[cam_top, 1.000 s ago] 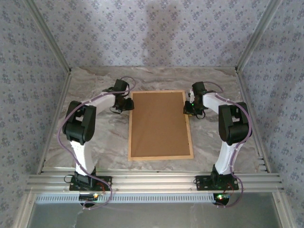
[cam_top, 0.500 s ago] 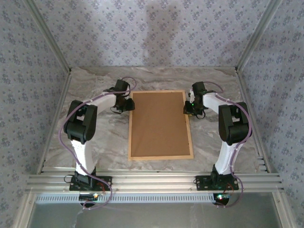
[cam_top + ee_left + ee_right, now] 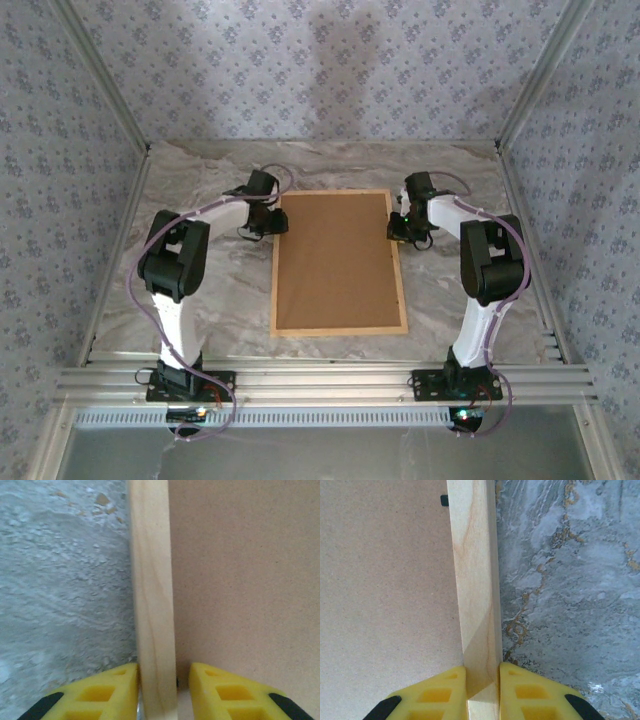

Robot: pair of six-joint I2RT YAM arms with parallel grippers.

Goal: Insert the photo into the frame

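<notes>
The face-down frame was gripped by the right pincer and loosely straddled by the left pincer, presumably for turning.

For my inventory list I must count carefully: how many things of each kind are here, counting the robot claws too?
Light natural wood rectangular frame: 1
Plain brown rectangular backing board: 1
Yellow two-finger claws: 2 (left claw, right claw)
Total: 4
</notes>
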